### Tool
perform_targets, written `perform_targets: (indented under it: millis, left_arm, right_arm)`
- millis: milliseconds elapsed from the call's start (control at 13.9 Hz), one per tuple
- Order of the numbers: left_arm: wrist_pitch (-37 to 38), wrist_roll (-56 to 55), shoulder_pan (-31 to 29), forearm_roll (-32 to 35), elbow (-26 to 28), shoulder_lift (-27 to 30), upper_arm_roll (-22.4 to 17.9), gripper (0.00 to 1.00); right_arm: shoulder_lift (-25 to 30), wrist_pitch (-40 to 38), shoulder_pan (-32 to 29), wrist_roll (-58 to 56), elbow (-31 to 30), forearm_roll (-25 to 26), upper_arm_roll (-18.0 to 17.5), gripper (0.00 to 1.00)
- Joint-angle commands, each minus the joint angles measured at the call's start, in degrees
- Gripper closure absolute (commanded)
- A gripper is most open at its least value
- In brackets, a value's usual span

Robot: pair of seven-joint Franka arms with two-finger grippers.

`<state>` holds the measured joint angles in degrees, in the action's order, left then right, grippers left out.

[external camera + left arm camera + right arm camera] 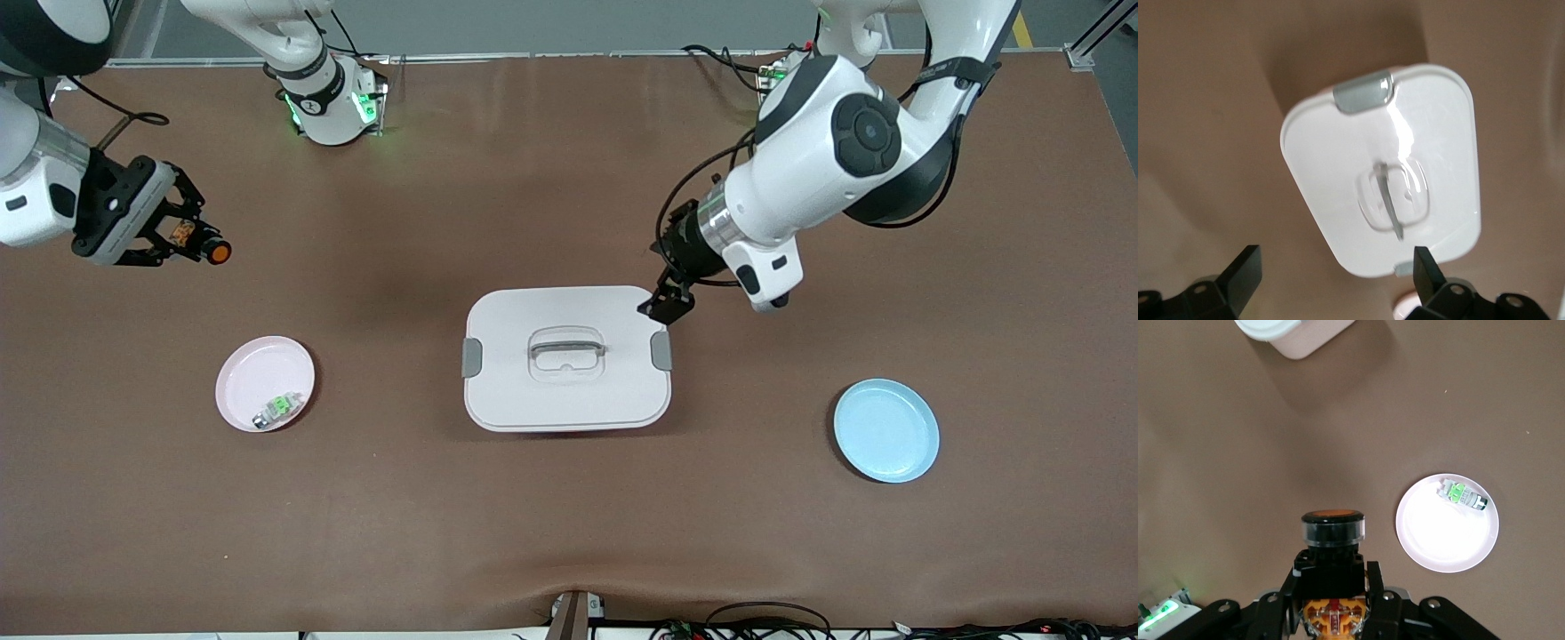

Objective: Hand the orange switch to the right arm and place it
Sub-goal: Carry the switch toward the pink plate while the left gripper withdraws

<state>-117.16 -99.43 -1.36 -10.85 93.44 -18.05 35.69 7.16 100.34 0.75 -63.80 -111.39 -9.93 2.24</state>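
Observation:
My right gripper [182, 236] is shut on the orange switch [206, 247], a small black block with a round orange cap, and holds it in the air over bare table at the right arm's end. In the right wrist view the switch [1332, 550] sits between the fingers, cap pointing away. My left gripper [667, 302] is open and empty, hovering over the edge of the white lidded box [566, 357]; its fingers [1245, 273] stand wide apart above the box [1385, 167].
A pink plate [244, 378] holding a small silver-and-green switch [274, 411] lies nearer the front camera than my right gripper; it shows in the right wrist view [1431, 533]. A blue plate [886, 430] lies toward the left arm's end.

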Motion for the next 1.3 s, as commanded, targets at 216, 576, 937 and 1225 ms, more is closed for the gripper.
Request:
perform_targets:
  millis: [216,576,937,1225]
  left_arm:
    - [5.6,34.9,-11.3,2.3,3.1,3.3,0.4,0.0]
    - [5.7,64.7,-17.3,13.9,4.0,3.0,0.3,0.0]
    - [3.5,79.8,-24.6,16.6,6.7,2.9,0.3,0.0]
    - [-4.6,83.9,-27.0,16.9,12.5,3.9,0.3,0.0]
  right_arm:
    - [-3.6,12.3,-1.9,-12.2,-7.8,1.6,-1.0,1.0]
    - [-13.1,25.8,-7.0,-30.9,-9.5,1.3,-1.1,1.0]
    - [-21.7,37.5,-8.8,-38.4,-9.6,0.9,-1.2,1.0]
    - [-26.8,48.9,-8.5,-40.9,-11.6,0.9,-1.4,1.0]
